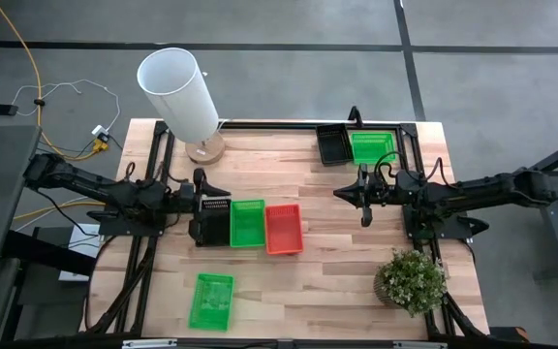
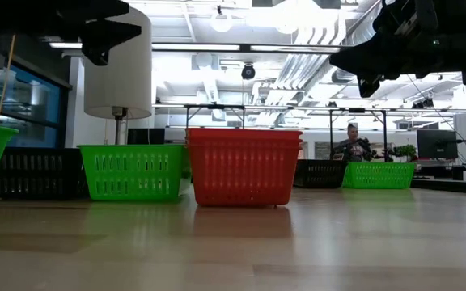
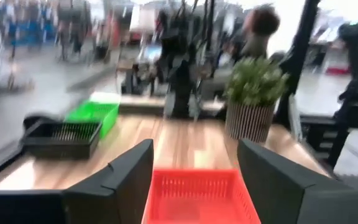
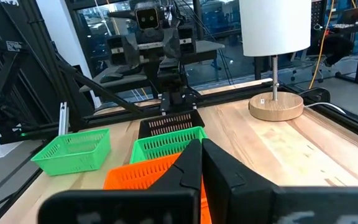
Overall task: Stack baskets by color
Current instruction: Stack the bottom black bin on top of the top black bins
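Three baskets stand in a row left of the table's middle: a black basket (image 1: pixel 215 219), a green basket (image 1: pixel 248 223) and a red basket (image 1: pixel 283 229); in the low view the red one (image 2: pixel 243 166) shows stacked rims. Another green basket (image 1: pixel 211 301) sits near the front edge. A black basket (image 1: pixel 333 143) and a green one (image 1: pixel 372 145) stand at the far right. My left gripper (image 1: pixel 201 199) hangs open above the row's black basket, fingers level (image 3: pixel 194 171), nothing between them. My right gripper (image 1: pixel 364 202) is shut (image 4: pixel 201 163), raised over bare wood right of centre.
A white lamp shade (image 1: pixel 180 89) on a round wooden foot (image 1: pixel 205 149) stands at the far left. A small potted plant (image 1: pixel 412 281) sits at the near right. Bare wood lies between the row and the right arm. A person (image 2: pixel 351 144) sits in the room behind.
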Available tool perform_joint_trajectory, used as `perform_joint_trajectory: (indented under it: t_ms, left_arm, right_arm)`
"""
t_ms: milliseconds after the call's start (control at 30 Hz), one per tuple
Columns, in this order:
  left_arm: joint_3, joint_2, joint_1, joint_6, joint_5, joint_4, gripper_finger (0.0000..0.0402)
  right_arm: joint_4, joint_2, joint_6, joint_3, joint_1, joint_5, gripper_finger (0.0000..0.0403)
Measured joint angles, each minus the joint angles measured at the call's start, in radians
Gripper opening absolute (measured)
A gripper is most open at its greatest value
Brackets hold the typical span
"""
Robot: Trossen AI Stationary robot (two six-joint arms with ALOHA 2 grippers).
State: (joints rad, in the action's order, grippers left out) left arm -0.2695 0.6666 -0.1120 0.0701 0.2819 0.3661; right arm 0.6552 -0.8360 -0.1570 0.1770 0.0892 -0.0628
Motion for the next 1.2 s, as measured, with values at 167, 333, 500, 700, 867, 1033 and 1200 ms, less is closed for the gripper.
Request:
perform_joint_trajectory:
  t_ms: [167, 333, 500, 700, 867, 1033, 1200]
  left_arm:
    - [-0.252, 0.059, -0.002, 0.268, 0.084, -0.593, 0.0223]
    - [-0.401, 0.152, -0.058, 0.614, 0.031, -1.021, 0.0223]
    - [-0.412, 0.205, -0.189, 0.939, 0.020, -1.229, 0.0223]
    - [-0.412, 0.255, -0.346, 1.246, 0.135, -1.401, 0.0223]
    - [-0.380, 0.318, -0.394, 1.356, 0.150, -1.416, 0.0223]
    - [-0.285, 0.374, -0.391, 1.412, 0.099, -1.355, 0.0223]
    - [-0.244, 0.376, -0.370, 1.394, 0.107, -1.236, 0.0223]
  right_arm:
    - [0.000, 0.000, 0.000, 0.001, 0.000, 0.001, 0.0000]
    - [-0.011, 0.000, 0.007, 0.001, 0.001, 0.002, 0.0000]
    - [-0.024, 0.000, 0.027, 0.001, 0.001, 0.002, 0.0000]
    - [-0.030, 0.000, 0.027, 0.001, 0.002, 0.002, 0.0000]
    - [-0.033, 0.000, 0.027, 0.001, 0.002, 0.002, 0.0000]
    - [-0.042, -0.001, 0.032, 0.001, 0.002, 0.002, 0.0000]
    - [-0.048, -0.001, 0.031, 0.001, 0.002, 0.002, 0.0000]
